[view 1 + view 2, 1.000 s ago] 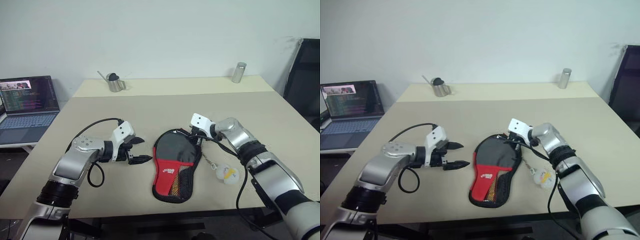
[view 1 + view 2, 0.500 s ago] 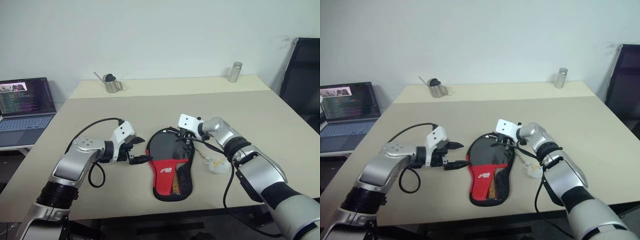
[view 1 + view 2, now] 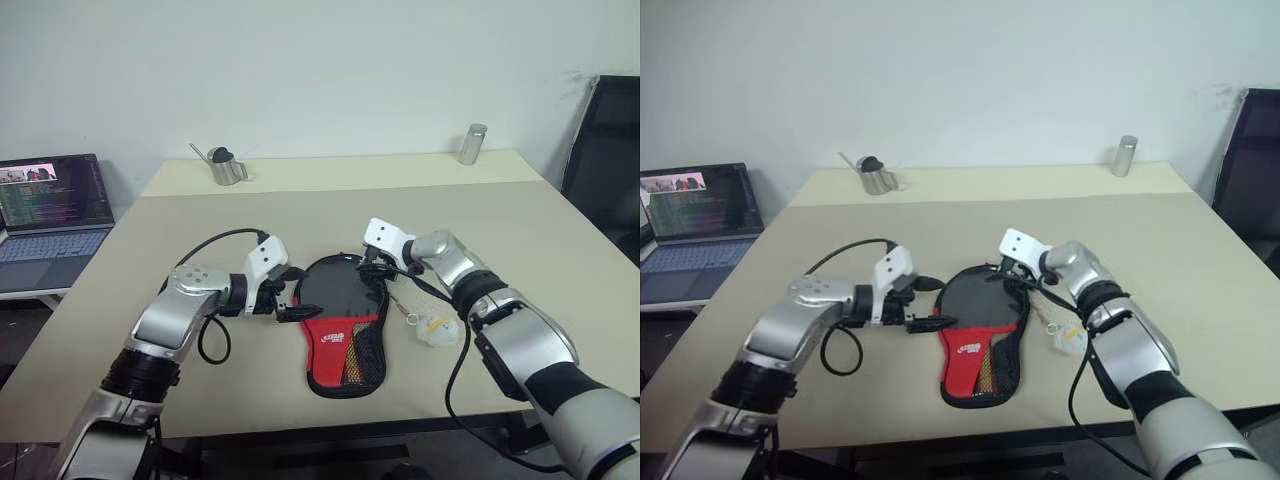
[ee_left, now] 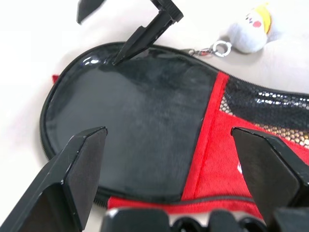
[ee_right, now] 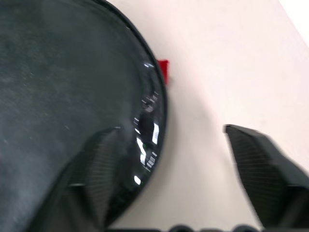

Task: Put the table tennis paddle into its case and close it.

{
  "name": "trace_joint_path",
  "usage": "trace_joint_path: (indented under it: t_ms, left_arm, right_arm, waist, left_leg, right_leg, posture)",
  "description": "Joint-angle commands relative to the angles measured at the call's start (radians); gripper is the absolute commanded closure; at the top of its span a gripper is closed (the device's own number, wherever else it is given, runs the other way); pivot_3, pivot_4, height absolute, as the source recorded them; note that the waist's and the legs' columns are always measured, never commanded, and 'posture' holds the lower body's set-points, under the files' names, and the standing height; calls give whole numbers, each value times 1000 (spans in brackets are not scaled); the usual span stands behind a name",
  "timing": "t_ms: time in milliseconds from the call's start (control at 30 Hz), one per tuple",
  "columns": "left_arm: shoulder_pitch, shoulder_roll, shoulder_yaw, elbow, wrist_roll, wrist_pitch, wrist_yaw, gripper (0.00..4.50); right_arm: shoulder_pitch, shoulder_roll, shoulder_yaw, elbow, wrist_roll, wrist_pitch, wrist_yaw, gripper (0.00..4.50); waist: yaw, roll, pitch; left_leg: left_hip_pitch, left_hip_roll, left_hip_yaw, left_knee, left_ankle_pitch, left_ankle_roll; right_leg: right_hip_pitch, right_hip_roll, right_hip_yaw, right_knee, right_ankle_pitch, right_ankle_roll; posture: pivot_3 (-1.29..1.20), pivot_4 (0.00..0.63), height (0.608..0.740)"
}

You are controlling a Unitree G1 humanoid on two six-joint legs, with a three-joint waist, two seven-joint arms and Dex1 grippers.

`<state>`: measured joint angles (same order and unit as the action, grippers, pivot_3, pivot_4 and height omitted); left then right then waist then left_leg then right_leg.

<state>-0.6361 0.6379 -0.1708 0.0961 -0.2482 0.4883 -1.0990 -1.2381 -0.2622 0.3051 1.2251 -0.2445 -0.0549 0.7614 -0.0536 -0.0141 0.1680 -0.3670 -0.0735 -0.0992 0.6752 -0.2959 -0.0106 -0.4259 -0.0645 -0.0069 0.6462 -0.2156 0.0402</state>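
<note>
The case (image 3: 340, 325) lies flat on the table (image 3: 300, 215), its round black end away from me and its red and mesh part toward me. Its plush charm (image 3: 440, 328) rests on the table to its right. The paddle is hidden; a tan shape shows dimly behind the mesh (image 4: 270, 126). My left gripper (image 3: 298, 295) is open at the case's left rim, its fingers (image 4: 79, 169) spread over the black end. My right gripper (image 3: 372, 270) is open at the case's far right rim, one finger (image 5: 104, 159) over the black edge and the other over bare table.
A laptop (image 3: 50, 215) stands open on a side surface at the left. A small metal watering can (image 3: 228, 167) and a metal cylinder (image 3: 471, 144) stand at the table's far edge. A black chair (image 3: 605, 165) is at the right.
My right gripper, shut at the case's far rim before, now stands open. My left gripper has moved right, up to the case's left rim.
</note>
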Motion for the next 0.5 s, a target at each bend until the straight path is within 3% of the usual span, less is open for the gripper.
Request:
trace_joint_path:
  t_ms: [33,200,333,400,500]
  left_arm:
    - [-71,-61,-7,43,-11,-51,-18,0]
    - [-157,-173,-56,200,32,-140,-38,0]
    - [-227,-264,-112,393,100,-251,-40,0]
    - [-253,-299,-118,488,126,-292,-28,0]
    - [-288,-340,-117,630,183,-375,35,0]
  right_arm:
    - [-50,-77,-91,-174,84,118,97,417]
    - [134,-245,-152,-709,178,496,260,417]
    - [412,-475,-183,-1165,252,739,387,417]
    - [539,-572,-204,-1323,302,821,435,417]
    - [661,-633,-242,-1455,370,884,443,417]
  waist:
    - [7,1,1]
    - [25,2,1]
    - [41,2,1]
    - [49,2,1]
    - [40,2,1]
  left_leg:
    - [-1,0,-1,1,0,0]
    - [-3,0,-3,1,0,0]
    - [-8,-2,-5,2,0,1]
    - [-12,-3,-5,4,-1,2]
    - [-15,-3,2,4,-1,2]
  right_leg:
    - [0,0,-1,0,0,0]
    - [0,-1,-2,-2,0,1]
    - [-1,-3,-4,-3,-1,2]
    - [-4,-4,-5,-2,-2,3]
    - [-12,-5,-3,1,-1,3]
  posture:
    - [0,150,740]
    - [0,150,740]
    - [0,150,740]
    - [0,150,740]
    - [0,150,740]
